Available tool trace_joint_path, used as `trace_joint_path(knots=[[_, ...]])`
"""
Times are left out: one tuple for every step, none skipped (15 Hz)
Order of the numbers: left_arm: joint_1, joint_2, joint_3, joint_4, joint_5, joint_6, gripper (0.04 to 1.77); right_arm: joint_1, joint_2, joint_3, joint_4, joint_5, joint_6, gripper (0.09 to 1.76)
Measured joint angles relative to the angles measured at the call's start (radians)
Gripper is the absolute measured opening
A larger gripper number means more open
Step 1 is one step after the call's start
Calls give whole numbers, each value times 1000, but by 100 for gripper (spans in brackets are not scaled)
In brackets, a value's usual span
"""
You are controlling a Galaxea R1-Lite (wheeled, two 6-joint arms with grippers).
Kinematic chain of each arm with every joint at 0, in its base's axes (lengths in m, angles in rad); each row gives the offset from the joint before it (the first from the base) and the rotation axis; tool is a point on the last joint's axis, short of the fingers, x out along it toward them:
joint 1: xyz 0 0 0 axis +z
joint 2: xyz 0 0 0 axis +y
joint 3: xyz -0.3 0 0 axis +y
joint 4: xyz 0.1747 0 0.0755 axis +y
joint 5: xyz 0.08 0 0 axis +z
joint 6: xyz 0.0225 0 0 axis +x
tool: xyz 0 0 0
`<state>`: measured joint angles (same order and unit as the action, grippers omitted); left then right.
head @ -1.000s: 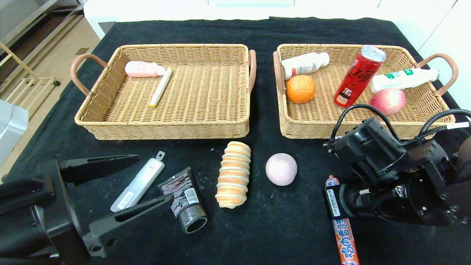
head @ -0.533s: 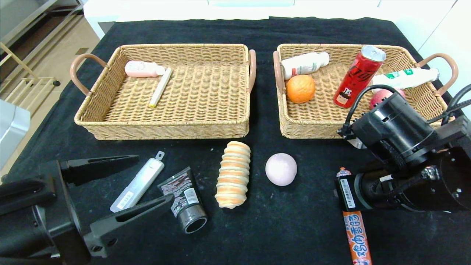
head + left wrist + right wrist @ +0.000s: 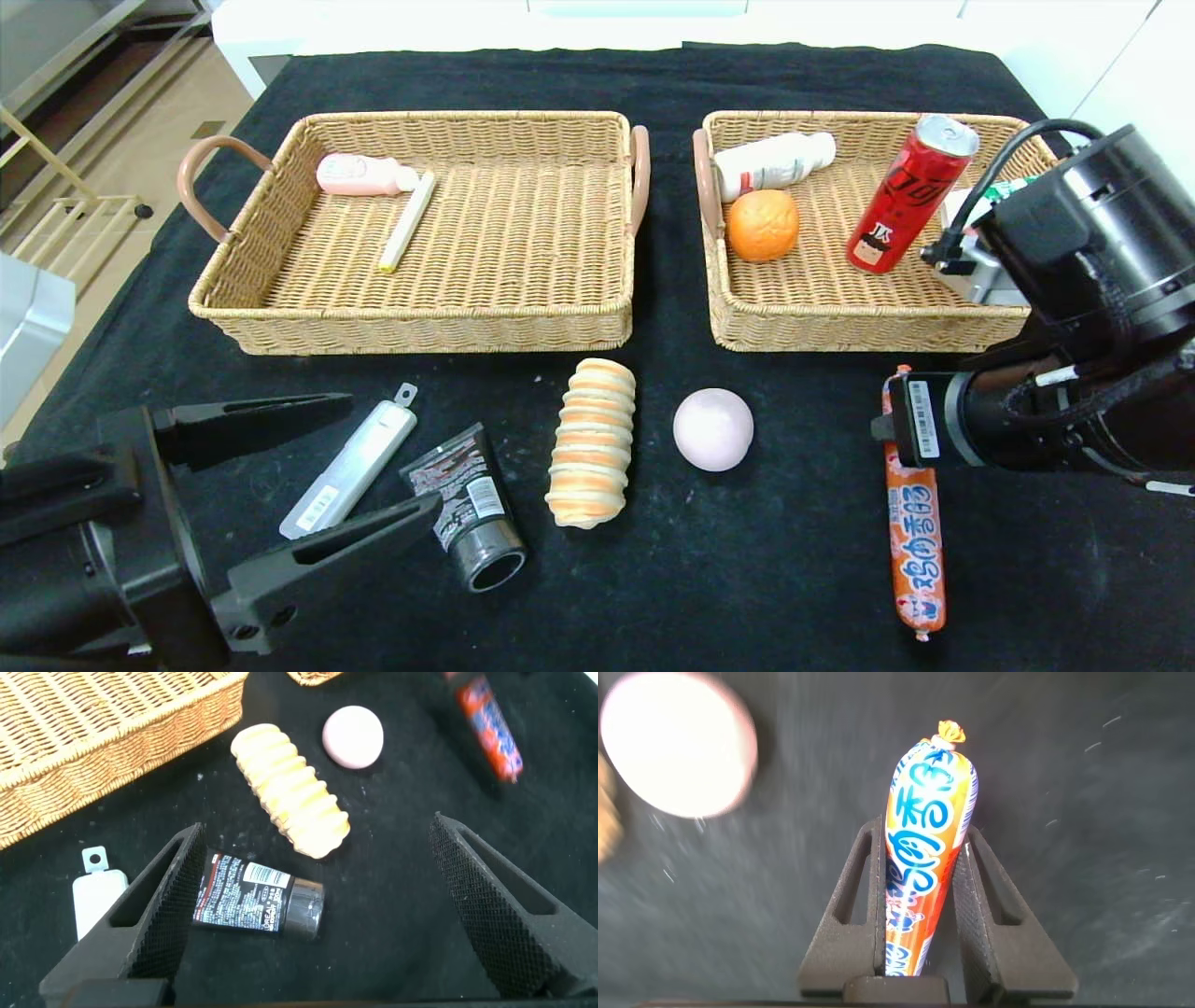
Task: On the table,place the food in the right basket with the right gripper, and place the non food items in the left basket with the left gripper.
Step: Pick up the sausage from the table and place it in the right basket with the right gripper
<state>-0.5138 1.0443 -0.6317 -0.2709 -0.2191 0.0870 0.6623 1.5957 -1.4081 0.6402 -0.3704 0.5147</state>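
My right gripper (image 3: 920, 833) is shut on an orange sausage stick (image 3: 913, 509), which hangs from it above the table just in front of the right basket (image 3: 840, 332). The stick (image 3: 926, 840) shows clamped between both fingers. On the table lie a ridged bread roll (image 3: 593, 443) and a pale pink ball (image 3: 713, 429). A black tube (image 3: 467, 504) and a grey utility knife (image 3: 355, 462) lie by my left gripper (image 3: 387, 455). That gripper (image 3: 316, 831) stands wide open and empty above the tube (image 3: 252, 905), near the table's front left.
The left basket (image 3: 420, 319) holds a pink bottle (image 3: 364, 175) and a cream stick (image 3: 408, 221). In the right basket are an orange (image 3: 763, 225), a red can (image 3: 910, 191) and a white bottle (image 3: 775, 161). My right arm hides that basket's right end.
My right gripper has risen and moved back and to the right with the sausage stick, closer to the right basket. The left arm has not moved.
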Motion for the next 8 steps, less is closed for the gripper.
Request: trace_joint_path(knots=[[0,0,0,0,0,0,172,-21,-6,-26,1,0,11,51],[0,0,0,0,0,0,172,-38,-10,-46,1,0,16,51],[0,0,0,0,0,0,172,-60,-15,-69,1,0,21,51],[0,0,0,0,0,0,172,-81,-19,-89,1,-1,23,51],[0,0,0,0,0,0,172,-104,-20,-107,1,-2,24,51],[0,0,0,0,0,0,172,-129,-21,-126,1,-3,26,51],[0,0,0,0,0,0,172,-155,-21,-150,0,-3,41,51],[0,0,0,0,0,0,172,-180,-17,-180,-2,-3,67,51]])
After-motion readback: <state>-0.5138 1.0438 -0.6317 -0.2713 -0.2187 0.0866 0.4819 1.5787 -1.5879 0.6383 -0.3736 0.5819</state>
